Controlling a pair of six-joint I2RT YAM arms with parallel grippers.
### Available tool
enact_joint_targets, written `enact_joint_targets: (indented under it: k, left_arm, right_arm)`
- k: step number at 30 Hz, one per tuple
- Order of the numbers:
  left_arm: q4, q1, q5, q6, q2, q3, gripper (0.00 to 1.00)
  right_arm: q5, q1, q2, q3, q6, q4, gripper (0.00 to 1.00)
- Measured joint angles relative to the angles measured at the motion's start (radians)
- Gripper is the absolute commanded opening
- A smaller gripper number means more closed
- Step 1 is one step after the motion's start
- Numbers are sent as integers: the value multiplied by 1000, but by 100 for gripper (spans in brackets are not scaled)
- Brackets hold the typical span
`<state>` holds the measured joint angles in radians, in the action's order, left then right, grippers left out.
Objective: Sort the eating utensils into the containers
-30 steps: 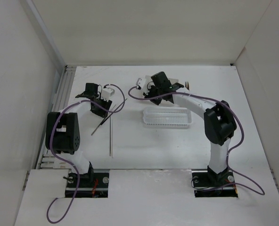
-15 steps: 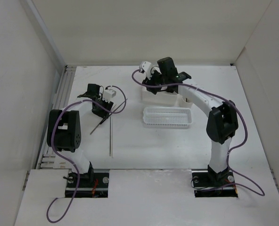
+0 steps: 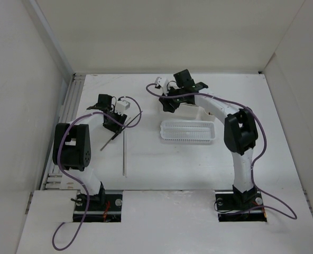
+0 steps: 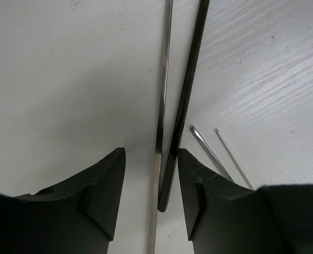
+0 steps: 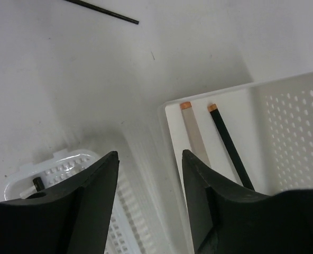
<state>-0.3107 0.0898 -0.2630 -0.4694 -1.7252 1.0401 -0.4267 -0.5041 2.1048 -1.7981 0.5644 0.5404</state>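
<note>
My left gripper [image 4: 151, 153] is low over the table and open, its jaws on either side of two chopsticks. One is a metallic stick [image 4: 162, 106], the other a dark stick [image 4: 189, 95] close to the right finger. From above, the left gripper [image 3: 114, 124] sits at the lower end of the dark stick [image 3: 112, 140] and the middle of the pale stick [image 3: 125, 156]. My right gripper [image 5: 150, 153] is open and empty above the left rim of the white box [image 5: 209, 96]. A beige handle [image 5: 194, 132] and a black handle [image 5: 228, 143] lie inside the box.
The long mesh basket [image 3: 188, 132] lies in front of the box [image 3: 191, 110], and its corner [image 5: 66, 174] shows under the right gripper. Two thin metal prongs [image 4: 212, 153] lie right of the left fingers. Purple cables trail from both arms.
The right gripper went from shut to open, and its arm swung over the box to the box's left rim. The left gripper has barely moved.
</note>
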Motion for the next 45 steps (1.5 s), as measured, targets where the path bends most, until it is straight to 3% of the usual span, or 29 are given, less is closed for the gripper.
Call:
enact_joint_targets:
  k: [1,2,5,13,18,34,43,45]
  left_arm:
    - [0,0,2,0,0,0,39]
    - [0,0,2,1,0,0,36]
    - [0,0,7,3,0,0,32]
    - [-1,0,24,3,0,0,30]
    - [-3,0,29,2,0,0,35]
    - [-9,0,32,1,0,0,36]
    - [-11,0,32,0,0,0,43]
    - [-14,0,32,-1,0,0,46]
  right_arm:
    - [-7,0,0,0,1,0,53]
    - [-13,0,0,0,3,-1,42]
    - [-10,1,0,2,9,-1,27]
    - [23,0,-2,33,15,-35,12]
    - [41,0,-20,77,15,-50,11]
    - [-13,-1,-91,163,193,10,6]
    - [-16,-1,-135,211,259,46,6]
    - [-19,-2,-135,211,263,50,11]
